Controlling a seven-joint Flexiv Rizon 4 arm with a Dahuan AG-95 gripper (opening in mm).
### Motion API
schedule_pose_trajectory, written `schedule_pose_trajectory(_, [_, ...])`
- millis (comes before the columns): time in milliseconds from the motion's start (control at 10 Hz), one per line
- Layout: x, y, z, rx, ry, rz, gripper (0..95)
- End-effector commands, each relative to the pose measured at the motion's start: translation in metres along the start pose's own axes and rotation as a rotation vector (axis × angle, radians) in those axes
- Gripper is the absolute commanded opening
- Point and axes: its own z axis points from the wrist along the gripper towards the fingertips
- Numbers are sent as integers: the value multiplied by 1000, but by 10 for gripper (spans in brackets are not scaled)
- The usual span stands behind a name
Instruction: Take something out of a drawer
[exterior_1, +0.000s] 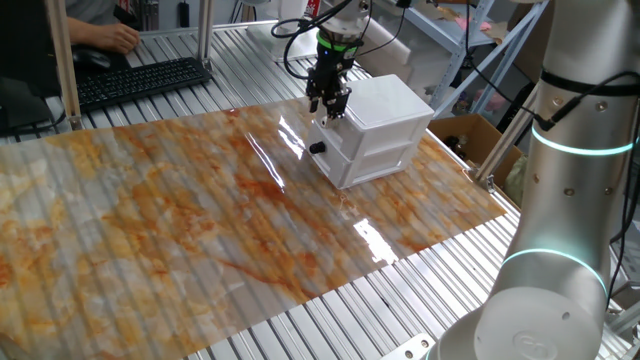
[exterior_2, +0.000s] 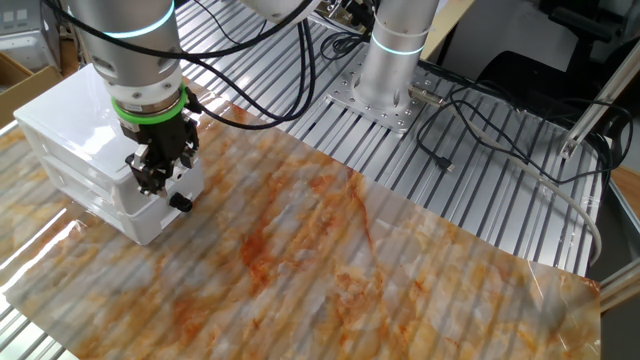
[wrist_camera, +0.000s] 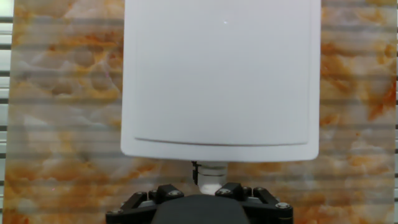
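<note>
Hand view: gripper fingers open around knob of shut top drawer; block not visible

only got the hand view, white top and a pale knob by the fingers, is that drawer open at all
observer: looks shut. From the side, the top drawer sits level with the front of the cabinet.
operator: whats under the gripper
observer: the lower drawer's black knob, just below the gripper.
operator: any sign of the block
observer: none in any view, so it can't be seen from outside.
</note>
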Motion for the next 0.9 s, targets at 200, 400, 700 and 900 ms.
schedule_pose_trajectory(200, [-5,-2,3,0,3,-3,570])
schedule_pose_trajectory(400, [-6,-3,4,3,8,0,570])
schedule_pose_trajectory(700, [-8,-6,6,1,9,-10,570])
schedule_pose_trajectory(900, [-9,-7,7,2,4,-19,570])
